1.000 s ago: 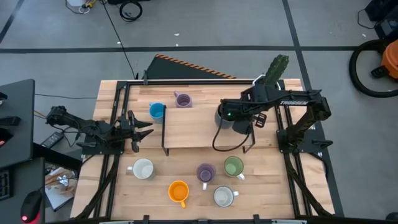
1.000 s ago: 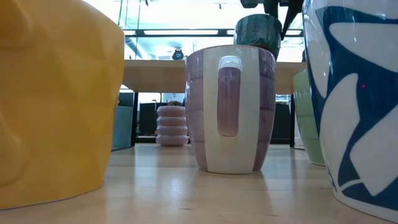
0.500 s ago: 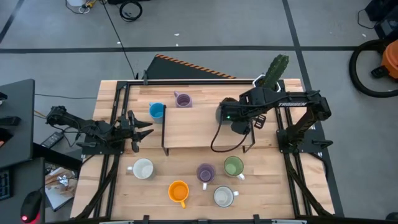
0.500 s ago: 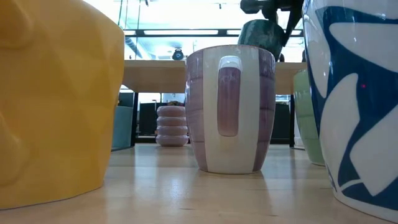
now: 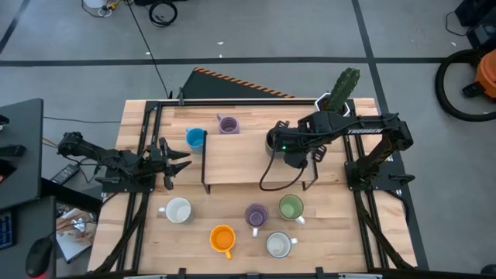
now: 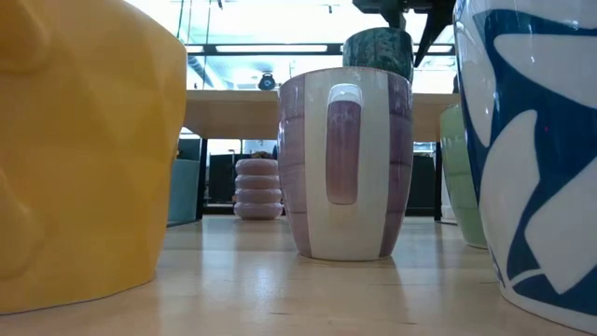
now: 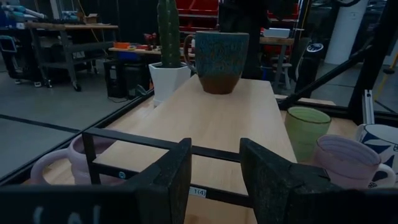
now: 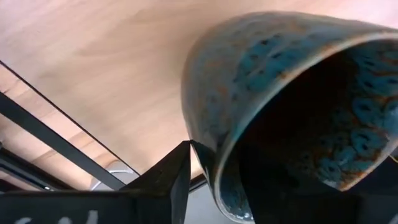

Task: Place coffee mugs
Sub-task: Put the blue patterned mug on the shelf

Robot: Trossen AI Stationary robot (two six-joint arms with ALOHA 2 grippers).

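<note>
A dark teal-and-brown speckled mug (image 7: 221, 53) stands upright on its base on the raised wooden shelf (image 5: 240, 159). My right gripper (image 5: 277, 144) slants down over it, open, astride its wall. Blue (image 5: 195, 138) and lavender (image 5: 228, 124) mugs stand on the table beyond the shelf. Several more mugs stand near the table's front edge: white (image 5: 178, 210), orange (image 5: 222, 238), lavender (image 5: 256, 215), green (image 5: 291, 207) and white (image 5: 278, 245). My left gripper (image 5: 174, 159) waits open and level at the table's left. My right gripper straddles the dark mug's wall near the rim (image 8: 208, 158), coming from above at a slant. One finger (image 8: 177, 177) stands outside the wall with a sliver of light between them lower down. The other is lost in the dark inside. Whether either touches, I cannot tell.
A white planter with a green cactus (image 5: 341, 91) stands at the far right corner, close behind the right arm. The shelf's black metal frame (image 7: 155, 146) crosses just ahead of my left gripper. Bare wood lies on the shelf's left half.
The dark mug leaned over half a second ago and now stands upright on the shelf, a little farther toward the table's left. My right gripper has turned above it while staying in place.
</note>
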